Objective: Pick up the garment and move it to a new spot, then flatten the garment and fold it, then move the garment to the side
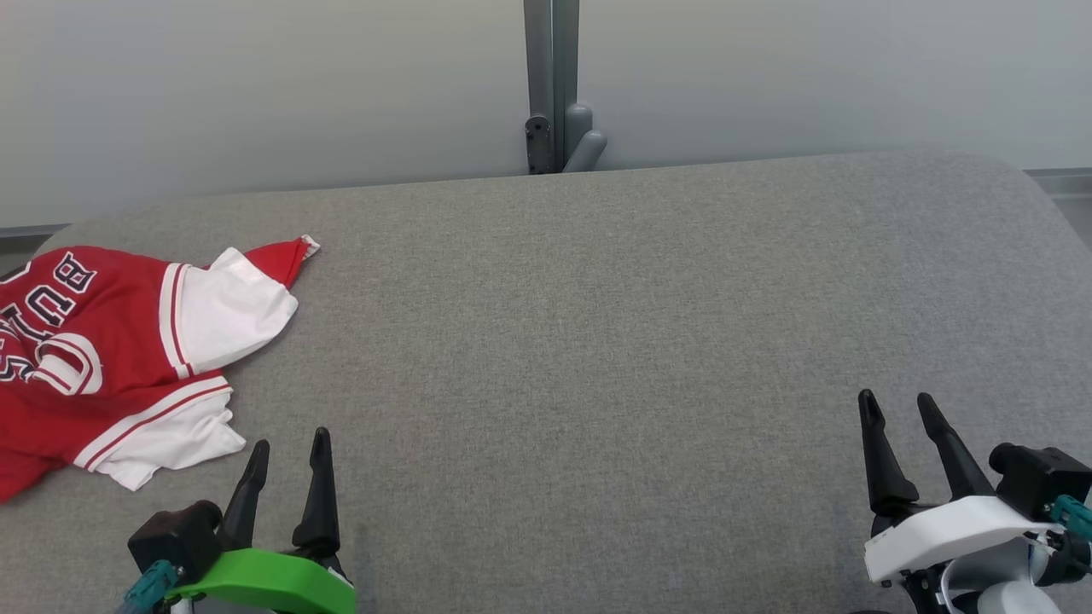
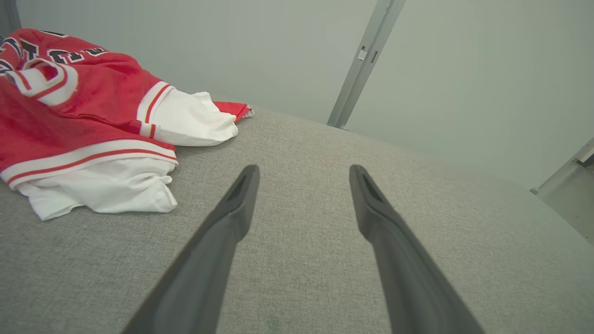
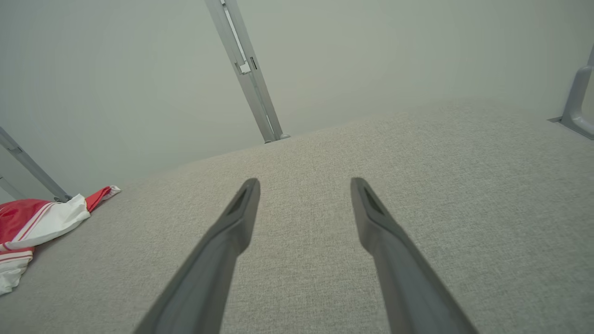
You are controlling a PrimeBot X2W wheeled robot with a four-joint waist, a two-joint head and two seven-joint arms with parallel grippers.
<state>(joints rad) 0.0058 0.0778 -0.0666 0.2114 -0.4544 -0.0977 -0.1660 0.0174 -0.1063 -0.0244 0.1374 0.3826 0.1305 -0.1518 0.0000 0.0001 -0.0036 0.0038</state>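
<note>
Grey woven fabric covers the worktop, which runs back to a pale wall. At the far left of the worktop, partly cut off by the head view's edge, lies the crumpled red and white sports jersey. Just right of it and nearer the robot hovers the left gripper on its green mount, jaws spread wide and empty. Bare fabric lies between it and the jersey's nearest white fold. At the middle, behind the worktop's far edge, a grey metal post stands upright against the wall. At the lower right is the right gripper on its white mount, jaws likewise spread and empty, well apart from the jersey. The jersey is bunched, not flat: a red body with dark, white-edged lettering, white sleeves and red-and-white striped trim. One red corner points towards the post. One garment, two grippers, one central post.
</note>
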